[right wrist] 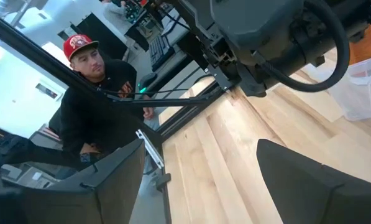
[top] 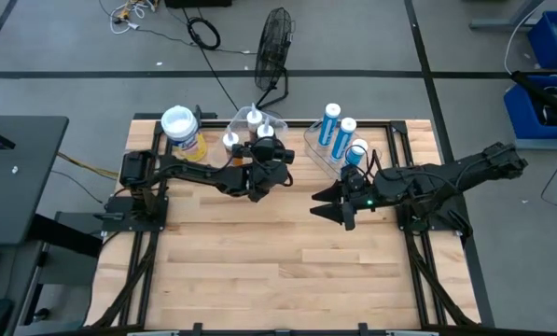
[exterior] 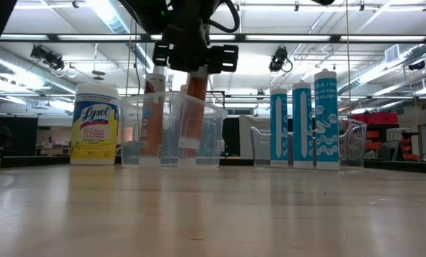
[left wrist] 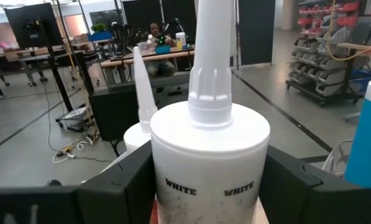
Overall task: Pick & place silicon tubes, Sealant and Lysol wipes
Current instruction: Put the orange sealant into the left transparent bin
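White plastic fills my left wrist view: a sealant tube [left wrist: 209, 155] marked "WHITE", standing upright with its nozzle pointing up, clamped between the two fingers of my left pincer [top: 262, 157]. In the low view the tube's orange-brown body hangs inside a clear bin [exterior: 171, 128] near the far edge of the bench [top: 287, 252], toward its left side; whether its base already touches the bin floor I cannot tell. A second tube of the same kind [exterior: 153, 114] stands just beside it in that bin, nozzle up, and I judge this neighbour the thing to mind when the fingers spread. The long axis is vertical, so any release or lift ought to run straight up and down.

Outward from there, the Lysol wipes [top: 183, 131], a fat yellow canister with a white lid, stand upright at the far left corner of the bench, just beside the bin and nearer my left arm. Toward the far right, three blue silicone tubes [exterior: 302, 121] stand upright in another clear bin [top: 327, 149]. My right pincer [top: 339, 207] hovers over bare wood near that bin, fingers spread and empty. A person [right wrist: 92, 106] shows beyond the bench.
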